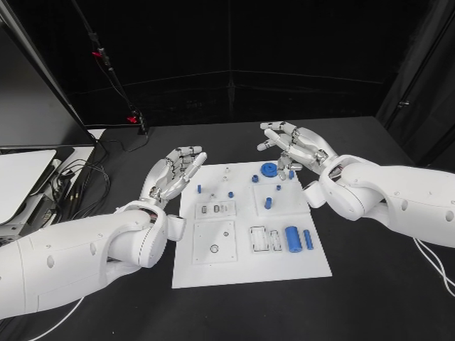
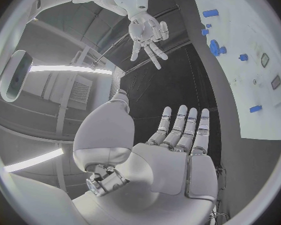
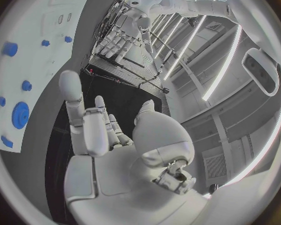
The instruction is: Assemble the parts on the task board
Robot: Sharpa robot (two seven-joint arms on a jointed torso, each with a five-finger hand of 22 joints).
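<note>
The white task board (image 1: 250,266) is lying flat in the middle of the black table (image 1: 392,298), between the two hands, and the blue parts are sitting on it: a round blue disc (image 1: 269,169) near the far edge, a few small blue pegs (image 1: 269,202) scattered behind the middle, and a blue cylinder (image 1: 291,238) lying beside a thinner blue bar (image 1: 308,239) in the nearer right portion, alongside shallow rectangular recesses (image 1: 214,243). The left hand (image 1: 174,174) is hovering just beside the board's left far corner, its fingers (image 1: 190,158) stretched out fairly straight and lying close side by side, holding nothing; in the left wrist view the same hand (image 2: 178,150) is showing its fingers extended together with the board (image 2: 253,70) off to one side of the fingertips. The right hand (image 1: 294,148) is hovering just past the board's far right corner, its fingers (image 1: 271,136) apart and loosely curled, gripping nothing, with the blue disc lying near the fingertips. In the right wrist view the right hand (image 3: 93,135) is showing its fingers spread, with the board (image 3: 34,60) lying beside them.
</note>
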